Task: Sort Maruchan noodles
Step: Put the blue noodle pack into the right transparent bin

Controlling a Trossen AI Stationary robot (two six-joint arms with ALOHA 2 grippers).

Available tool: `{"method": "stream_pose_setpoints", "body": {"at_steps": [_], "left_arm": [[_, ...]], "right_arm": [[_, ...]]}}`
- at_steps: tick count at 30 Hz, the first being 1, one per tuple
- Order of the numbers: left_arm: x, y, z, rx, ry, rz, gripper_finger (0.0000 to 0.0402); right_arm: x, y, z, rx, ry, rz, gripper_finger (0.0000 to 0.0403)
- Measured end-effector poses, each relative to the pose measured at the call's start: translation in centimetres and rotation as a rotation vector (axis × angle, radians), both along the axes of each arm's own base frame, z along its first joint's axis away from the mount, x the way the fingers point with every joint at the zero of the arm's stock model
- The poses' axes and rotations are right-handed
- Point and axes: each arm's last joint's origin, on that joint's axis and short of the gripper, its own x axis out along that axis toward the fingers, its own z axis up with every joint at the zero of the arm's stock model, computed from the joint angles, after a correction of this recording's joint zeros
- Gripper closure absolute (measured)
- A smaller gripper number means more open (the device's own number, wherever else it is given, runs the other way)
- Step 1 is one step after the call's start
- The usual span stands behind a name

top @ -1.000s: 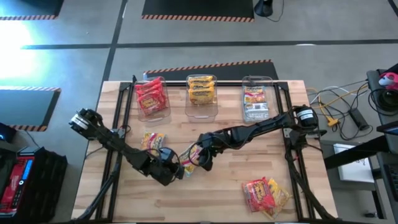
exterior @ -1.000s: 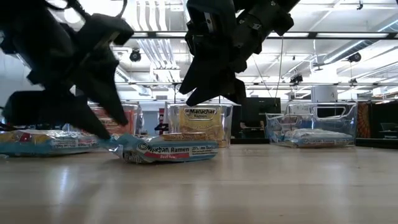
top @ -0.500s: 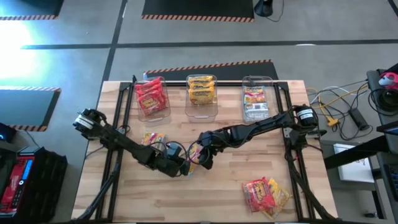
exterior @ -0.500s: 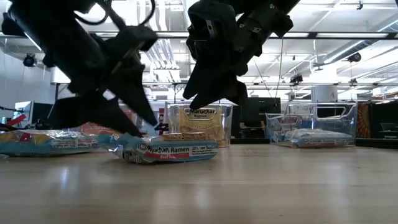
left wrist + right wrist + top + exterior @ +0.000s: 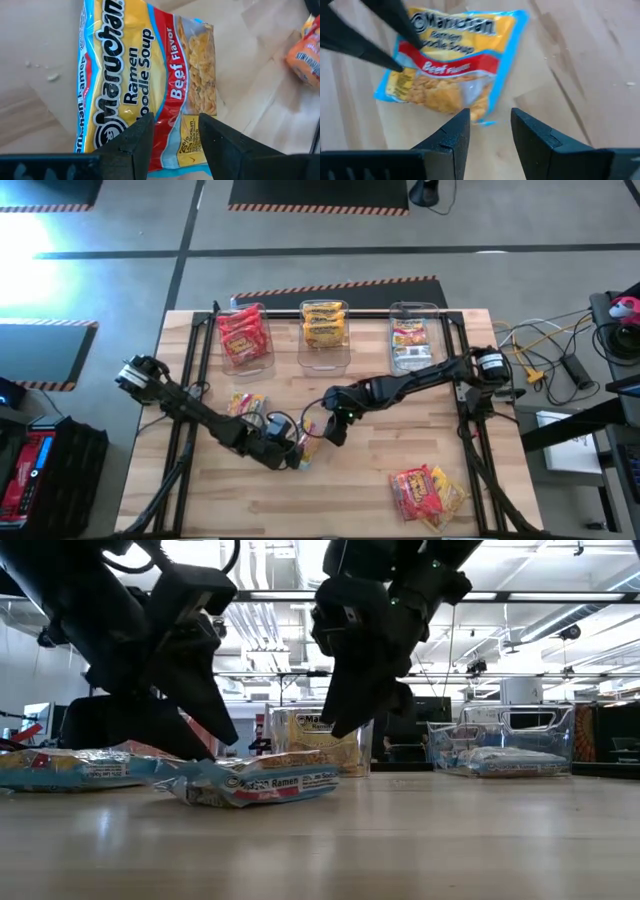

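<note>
Glossy crinkly plastic packet [image 5: 145, 85], wood table [image 5: 380, 470]

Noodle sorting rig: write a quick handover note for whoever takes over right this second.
Left gripper: open, fingertips down at the beef packet mid-table.
Right gripper: open, hovering just past the same packet.
Done: red packets in the left bin, yellow ones in the middle bin, multicoloured ones in the right bin.
Left: the beef packet, one loose packet beside the left arm, and a small pile at the near right corner.
</note>
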Motion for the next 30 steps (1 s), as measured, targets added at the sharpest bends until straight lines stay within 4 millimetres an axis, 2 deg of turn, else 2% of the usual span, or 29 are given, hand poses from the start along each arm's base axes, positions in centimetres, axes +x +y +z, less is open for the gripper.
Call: {"method": "stream_pose_setpoints", "body": {"at_steps": [12,21,30], "left_arm": [[-1.3,-0.8,-0.6,0.057,0.079,-0.097,0.0259],[-1.6,-1.1,-0.7,0.081,0.098,-0.130,0.0259],[-2.1,-1.4,-0.9,0.102,0.121,-0.155,0.0259]], "right_arm": [[0.4,-4.0,0.4,0.140,-0.057,-0.001,0.0195],[1.6,-3.9,0.9,0.214,-0.175,0.005,0.0181],[2.7,-3.0,-2.0,0.305,-0.133,0.008,0.0181]]}}
